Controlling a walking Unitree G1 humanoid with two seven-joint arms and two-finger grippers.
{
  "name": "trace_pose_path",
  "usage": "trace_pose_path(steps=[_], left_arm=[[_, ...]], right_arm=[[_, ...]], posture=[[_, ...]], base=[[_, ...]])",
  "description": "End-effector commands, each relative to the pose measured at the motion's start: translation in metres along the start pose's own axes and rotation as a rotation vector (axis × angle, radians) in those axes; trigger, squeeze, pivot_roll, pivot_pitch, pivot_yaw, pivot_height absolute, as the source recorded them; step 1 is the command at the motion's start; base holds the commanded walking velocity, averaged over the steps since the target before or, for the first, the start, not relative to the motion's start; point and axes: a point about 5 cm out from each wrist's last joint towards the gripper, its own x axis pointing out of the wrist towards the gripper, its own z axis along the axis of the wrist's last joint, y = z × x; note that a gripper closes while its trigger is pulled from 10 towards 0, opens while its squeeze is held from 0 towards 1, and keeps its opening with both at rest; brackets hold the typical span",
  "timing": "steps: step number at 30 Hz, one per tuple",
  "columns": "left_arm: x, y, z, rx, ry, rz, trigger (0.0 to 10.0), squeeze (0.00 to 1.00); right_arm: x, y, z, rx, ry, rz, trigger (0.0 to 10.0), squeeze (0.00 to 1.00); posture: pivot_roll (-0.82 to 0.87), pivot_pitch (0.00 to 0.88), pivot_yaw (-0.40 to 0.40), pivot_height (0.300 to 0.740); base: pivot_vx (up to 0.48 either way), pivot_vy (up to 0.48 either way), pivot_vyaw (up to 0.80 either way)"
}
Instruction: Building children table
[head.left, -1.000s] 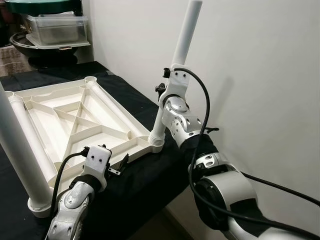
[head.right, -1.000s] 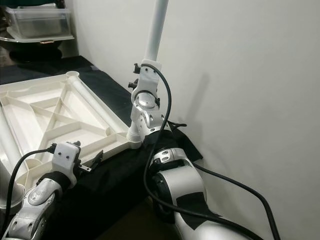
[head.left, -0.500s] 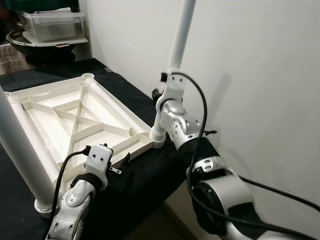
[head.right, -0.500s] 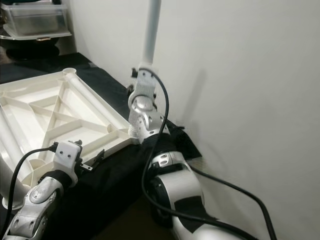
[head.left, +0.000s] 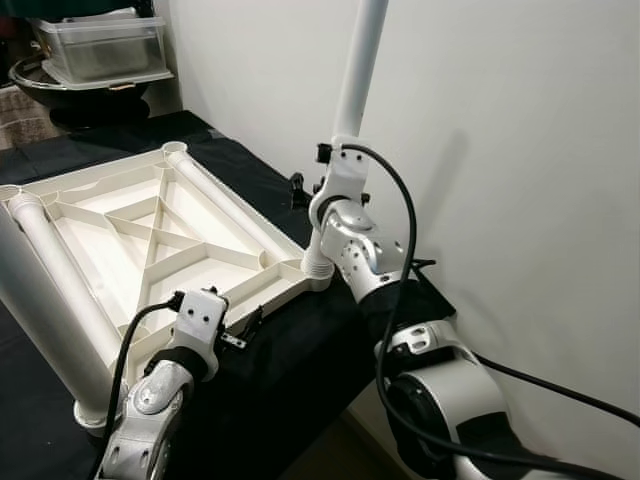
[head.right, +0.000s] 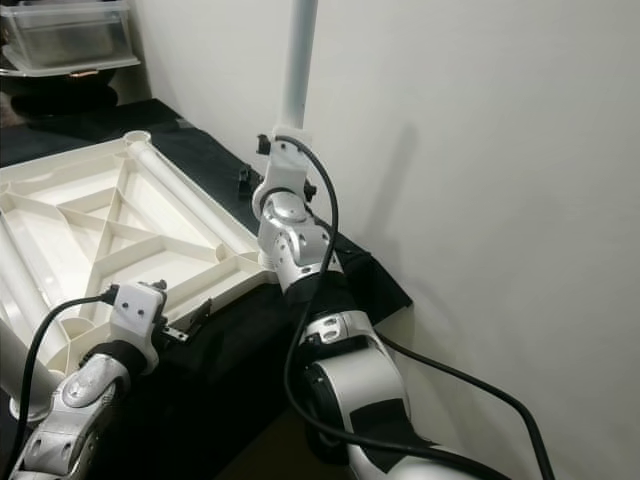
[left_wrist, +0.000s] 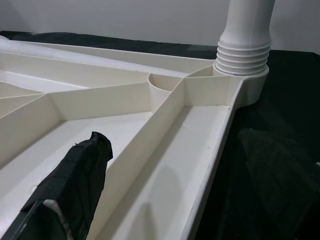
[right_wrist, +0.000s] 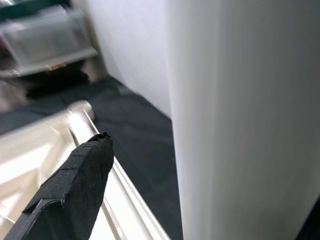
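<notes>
Right jaws are working a leg into the tabletop's corner socket.

Jaws of the right gripper (head.left: 322, 183) are sitting against the upright white leg (head.left: 352, 85); one black finger (right_wrist: 70, 190) is showing beside it, but whether they are clamping it I cannot tell. The left gripper (head.left: 243, 330) is resting at the near rim of the upside-down tabletop (head.left: 140, 240), jaws pressed nearly together, apparently steadying it, grip unclear. The tabletop is lying ribbed side up on the black-draped bench (head.left: 250, 180). Two legs are standing: this one at 3 o'clock, with its threaded collar (left_wrist: 243, 52) seated, and another leg (head.left: 40, 300) at 8 o'clock. The far corner sockets at 12 and 10 o'clock are waiting. The leg's top is cut off; a clear storage bin (head.left: 100, 55) is sitting beyond.
</notes>
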Motion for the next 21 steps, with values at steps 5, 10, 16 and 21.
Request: trace_pose_path(steps=[5,10,16,21], left_arm=[[-0.003,0.004,-0.003,0.017,0.012,0.004,10.0,0.0],[-0.004,0.009,-0.003,0.025,0.014,0.018,10.0,0.0],[-0.005,0.012,-0.004,0.03,0.017,0.019,10.0,0.0],[-0.004,0.013,-0.002,0.035,0.016,0.012,10.0,0.0]], right_arm=[[-0.002,-0.011,0.009,-0.061,-0.015,0.106,10.0,1.0],[-0.003,-0.025,0.015,-0.128,-0.026,0.173,10.0,0.71],[-0.011,-0.028,0.013,-0.168,-0.007,0.277,10.0,0.0],[-0.014,-0.044,0.006,-0.208,0.03,0.315,10.0,0.0]], posture=[[0.02,0.0,-0.136,0.74],[0.02,0.0,-0.136,0.74],[0.02,0.0,-0.118,0.74],[0.02,0.0,-0.117,0.74]], base=[[0.0,0.0,0.0],[0.0,0.0,0.0],[0.0,0.0,0.0],[0.0,0.0,0.0]])
